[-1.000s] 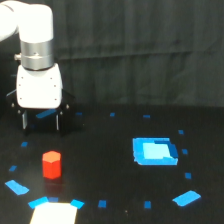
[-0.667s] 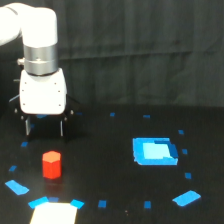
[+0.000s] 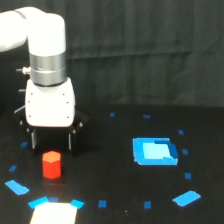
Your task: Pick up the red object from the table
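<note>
The small bright red-orange faceted block [image 3: 51, 165] stood upright on the flat black bench [image 3: 110, 190] in the lower left of the frame, free of contact. The white-bodied tool [image 3: 52, 141] hung directly above and slightly behind it, its two dark fingers [image 3: 34, 139] spread apart and empty, tips level with or just above the block's top.

Hazards, as judged from this position:

- Misalignment. The single view gave no reliable depth, so it could not be told whether the block sat between the fingers or in front of them. A straight descent could land a fingertip on the block's top and tip it over or push it aside.
- Early closure. Closing before the fingers straddled the sides would pinch only the upper edge, and the block could slip out on lift.
- Over-descent. Fingertips could strike the bench.

The large blue square patch [image 3: 155, 152] lay well apart at centre right and posed no obstruction.
</note>
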